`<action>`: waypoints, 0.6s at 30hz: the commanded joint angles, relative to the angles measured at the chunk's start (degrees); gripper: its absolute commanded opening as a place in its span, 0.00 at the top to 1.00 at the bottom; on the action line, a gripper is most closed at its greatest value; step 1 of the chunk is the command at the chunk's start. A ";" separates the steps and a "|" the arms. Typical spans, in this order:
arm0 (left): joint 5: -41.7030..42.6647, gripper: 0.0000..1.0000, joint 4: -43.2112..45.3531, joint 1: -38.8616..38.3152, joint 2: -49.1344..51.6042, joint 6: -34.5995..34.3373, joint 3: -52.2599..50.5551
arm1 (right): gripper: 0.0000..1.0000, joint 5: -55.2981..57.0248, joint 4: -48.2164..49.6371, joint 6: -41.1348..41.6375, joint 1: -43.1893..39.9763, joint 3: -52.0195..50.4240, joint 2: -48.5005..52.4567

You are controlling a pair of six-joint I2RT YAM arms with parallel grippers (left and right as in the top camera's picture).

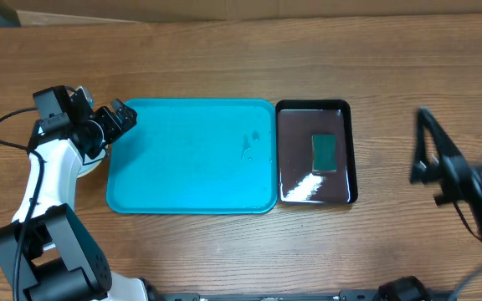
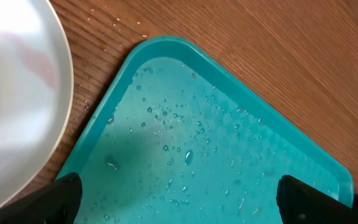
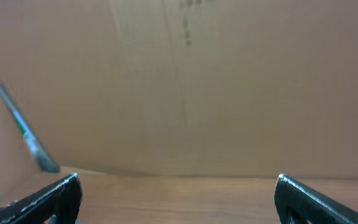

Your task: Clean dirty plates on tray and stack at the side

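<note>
— Left hand (image 2: 179, 202) is released, fingers wide apart and holding nothing, over the wet tray (image 2: 229, 149) corner. One whitish plate (image 2: 11, 93) lies just beside it on the desk (image 2: 291, 50).
— Overhead, the arm hides that plate. Right hand (image 1: 463, 159) is released too, far right.

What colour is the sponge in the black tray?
Dark green; the sponge shows best in the overhead view.

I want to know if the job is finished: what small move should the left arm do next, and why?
Probably lift the left gripper clear and rest. It is open and empty, the tray holds only water drops, and a plate lies beside it on the table.
</note>
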 commanded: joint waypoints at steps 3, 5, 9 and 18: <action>-0.35 0.00 0.09 -0.11 -1.18 1.29 1.14 | 0.00 -0.57 19.39 -3.41 -2.82 -31.45 -21.51; -0.37 0.00 0.09 -0.11 -1.18 1.29 1.14 | 0.00 -2.47 27.63 -3.39 -4.04 -41.07 -27.54; -0.35 0.00 0.09 -0.11 -1.18 1.29 1.14 | 0.00 -9.79 45.83 -2.97 -7.56 -58.77 -37.20; -0.37 0.00 0.09 -0.11 -1.18 1.29 1.14 | 0.00 -11.96 61.59 0.02 -9.99 -76.32 -39.54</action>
